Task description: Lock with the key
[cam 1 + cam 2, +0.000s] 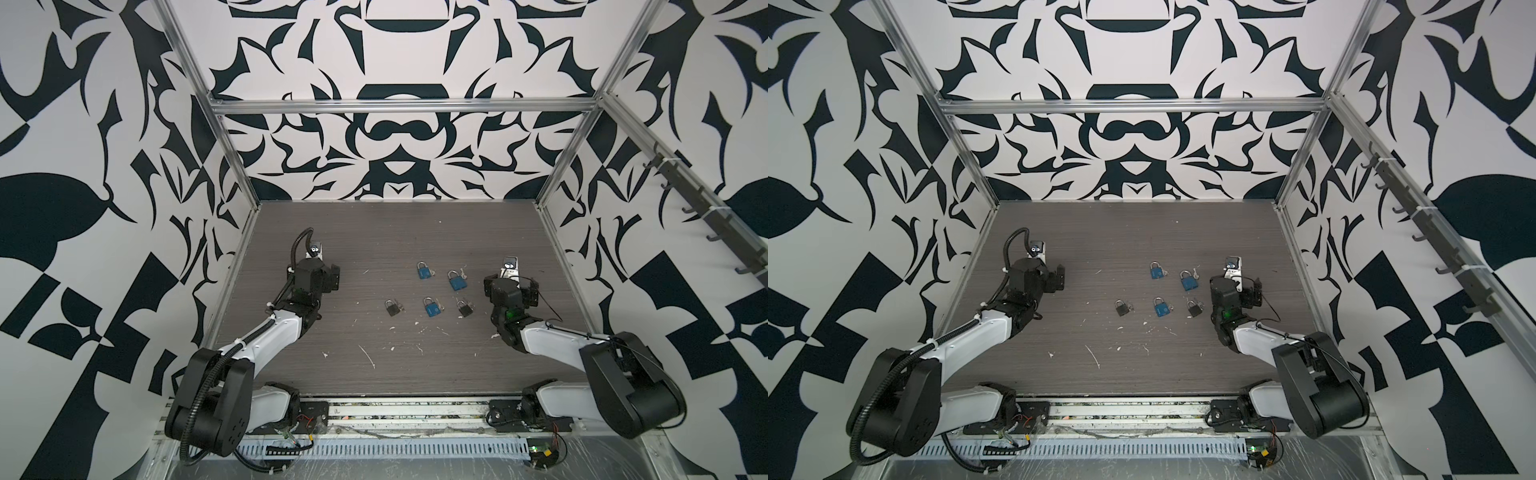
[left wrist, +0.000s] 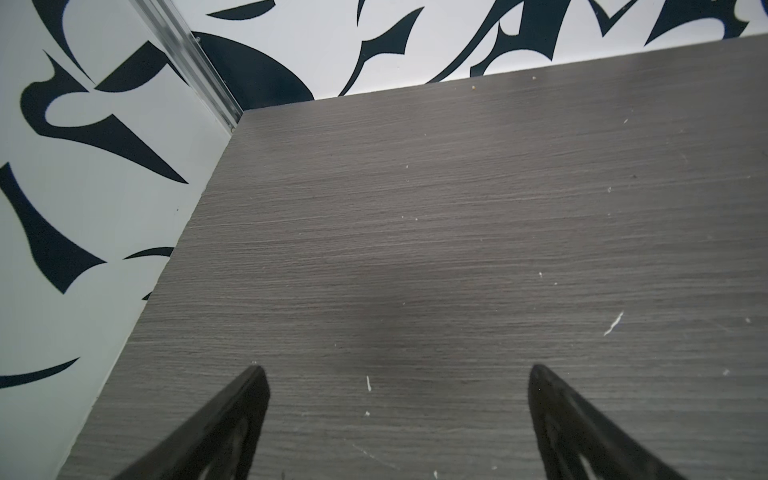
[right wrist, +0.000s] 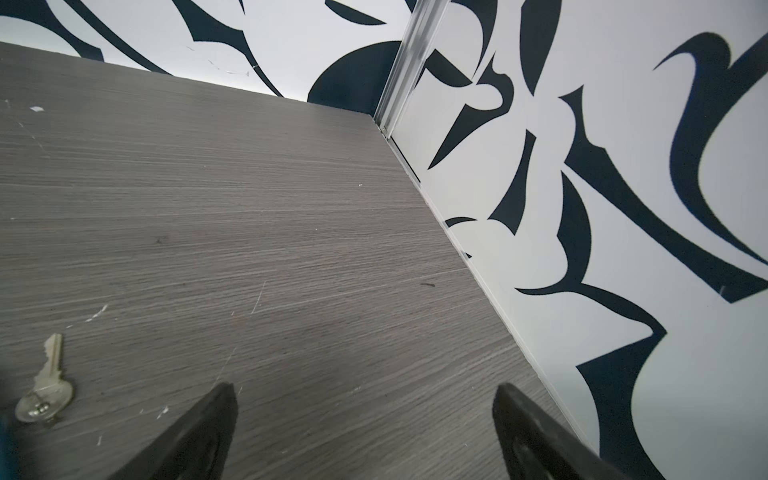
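Left fingers (image 2: 232, 419) and right fingers (image 3: 199, 428) both spread wide, empty. The small key (image 3: 43, 384) lies flat on the worktop (image 1: 374, 232) beside a blue padlock (image 1: 457, 281) — thin, stiff, probably slippery metal, so pinch its round bow, not the blade.

Three blue padlocks (image 1: 424, 271) and two dark padlocks (image 1: 391, 308) lie flat on the table (image 1: 374, 232) (loops pointing away), silver keys (image 3: 43, 386) beside them.

The grey table (image 1: 395, 232) is carrying three blue padlocks (image 1: 423, 271) and two black padlocks (image 1: 391, 308) near centre; white flecks (image 1: 368, 357) are lying toward six o'clock.
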Action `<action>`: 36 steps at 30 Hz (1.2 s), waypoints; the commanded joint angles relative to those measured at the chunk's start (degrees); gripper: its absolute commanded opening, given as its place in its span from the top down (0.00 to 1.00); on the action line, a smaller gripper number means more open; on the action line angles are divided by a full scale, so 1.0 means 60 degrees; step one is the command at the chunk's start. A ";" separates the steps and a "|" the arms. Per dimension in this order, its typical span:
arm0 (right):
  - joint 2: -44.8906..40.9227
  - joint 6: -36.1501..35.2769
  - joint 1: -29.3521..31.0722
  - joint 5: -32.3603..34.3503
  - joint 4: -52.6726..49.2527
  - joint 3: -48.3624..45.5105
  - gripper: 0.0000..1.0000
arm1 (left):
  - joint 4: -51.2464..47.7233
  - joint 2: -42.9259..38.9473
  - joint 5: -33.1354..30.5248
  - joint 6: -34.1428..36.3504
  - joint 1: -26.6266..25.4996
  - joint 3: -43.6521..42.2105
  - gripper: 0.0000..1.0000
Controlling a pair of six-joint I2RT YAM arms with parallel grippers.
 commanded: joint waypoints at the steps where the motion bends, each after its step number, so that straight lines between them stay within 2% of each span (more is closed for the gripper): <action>1: 0.0514 -0.0518 -0.0106 -0.0322 0.2482 -0.0334 0.01 | 0.1680 0.0348 0.0134 0.0529 0.0008 -0.0457 0.01; 7: 0.1733 -0.0673 -0.0245 -0.0997 0.4086 -0.0501 0.01 | 0.2883 0.0701 0.0466 0.0870 0.0008 -0.1195 0.00; 9: 0.1541 -0.0518 -0.0313 -0.1176 0.3673 -0.0471 0.01 | 0.3448 0.0931 0.0198 0.0817 0.0022 -0.1386 0.00; 14: 0.1521 -0.0043 -0.1013 -0.2658 0.3753 -0.0693 0.01 | 0.5434 0.1576 0.0244 0.1525 0.0048 -0.1820 0.00; 19: 0.2152 -0.0112 -0.1213 -0.3091 0.4354 -0.0678 0.01 | 0.7528 0.2511 0.0334 0.1659 0.0291 -0.2310 0.00; 24: 0.2087 -0.0131 -0.1285 -0.3467 0.3489 -0.0296 0.01 | 0.7664 0.2609 0.1735 0.0755 0.1266 -0.2562 0.01; 27: 0.2036 -0.0041 -0.1366 -0.3569 0.2948 -0.0084 0.01 | 0.7714 0.3100 0.1959 0.0763 0.1443 -0.2266 0.01; 30: 0.2033 -0.0002 -0.1407 -0.3655 0.2849 -0.0050 0.01 | 0.6306 0.2726 0.2650 0.0537 0.1716 -0.1875 0.00; 34: 0.2010 0.0001 -0.1432 -0.3655 0.2854 -0.0050 0.01 | 0.5301 0.2727 0.3790 0.0240 0.2308 -0.1379 0.01; 36: 0.2009 -0.0002 -0.1425 -0.3659 0.2852 -0.0054 0.01 | 0.5364 0.2751 0.3970 0.0162 0.2468 -0.1382 0.01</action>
